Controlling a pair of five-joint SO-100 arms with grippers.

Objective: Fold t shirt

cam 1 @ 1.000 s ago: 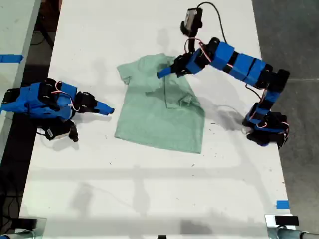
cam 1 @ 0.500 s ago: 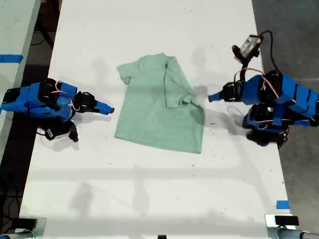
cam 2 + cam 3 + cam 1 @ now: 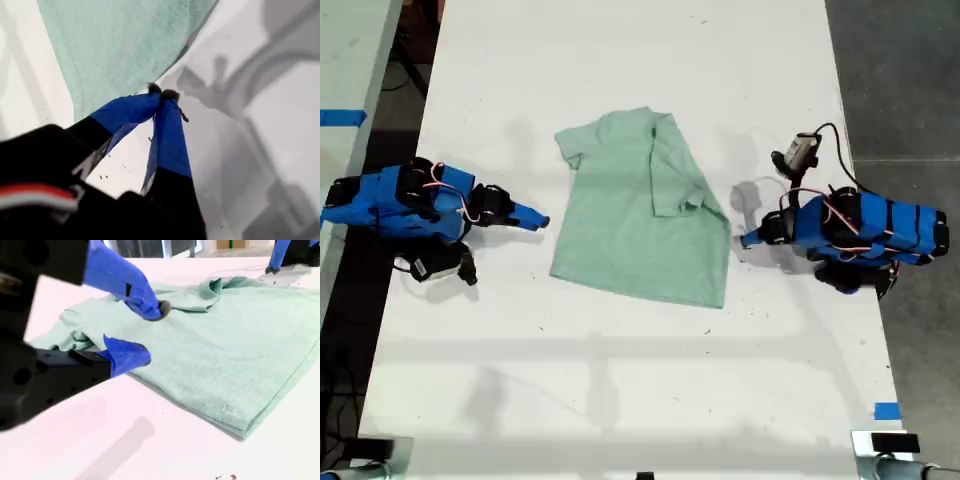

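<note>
The t shirt [image 3: 645, 215] was laid flat near the middle of the white desk [image 3: 620, 380], its long axis running from the near hem to the neck at the far end. One sleeve was folded inward across the chest. My first gripper [image 3: 746, 240], closed and empty, was seen just beside the hem corner on the exterior view's right. My second gripper [image 3: 538, 219], parted and empty, was pointed at the shirt's opposite edge.

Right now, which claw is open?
My second claw, at the exterior view's left: its jaws are spread beside the t shirt, while my first claw is pinched shut.
</note>
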